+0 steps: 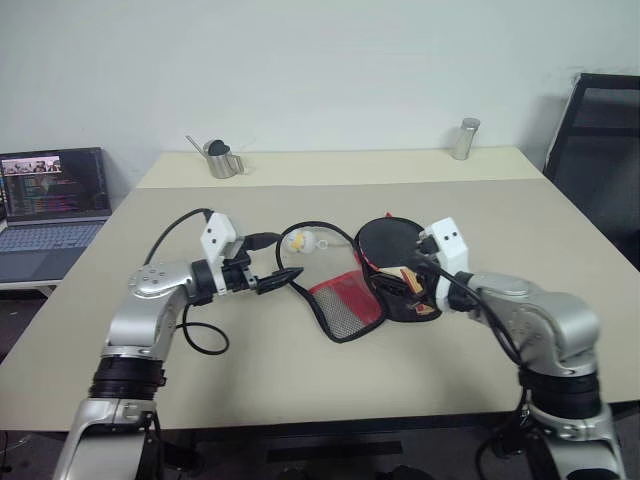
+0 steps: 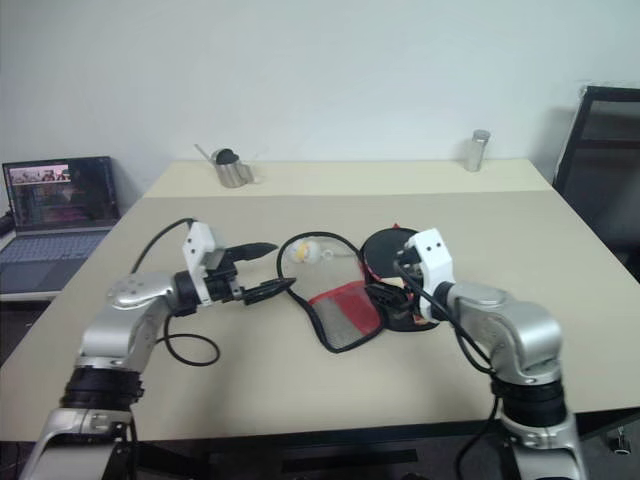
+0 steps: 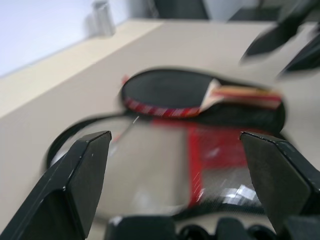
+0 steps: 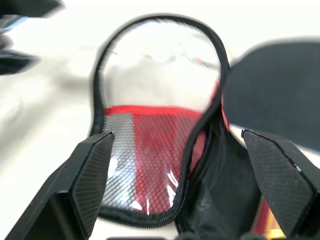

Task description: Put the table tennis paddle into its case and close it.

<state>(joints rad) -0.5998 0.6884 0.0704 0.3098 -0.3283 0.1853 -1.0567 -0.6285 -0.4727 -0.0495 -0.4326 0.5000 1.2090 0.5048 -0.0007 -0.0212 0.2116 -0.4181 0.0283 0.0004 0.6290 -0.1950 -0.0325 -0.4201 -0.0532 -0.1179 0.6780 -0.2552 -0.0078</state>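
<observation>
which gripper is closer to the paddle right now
Right. The right gripper, open, hovers at the table tennis paddle lying on the open case; the left gripper, open, sits off past the case's open flap.

The right pincer [image 1: 400, 285] hides part of the table tennis paddle's [image 1: 388, 243] handle.

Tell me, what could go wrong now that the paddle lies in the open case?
The paddle sits on one half of the case, so its edge could snag the zip when the flap folds over. Both grippers, left and right, stand open and hold nothing, so the soft case may slide on the table when pushed.
</observation>
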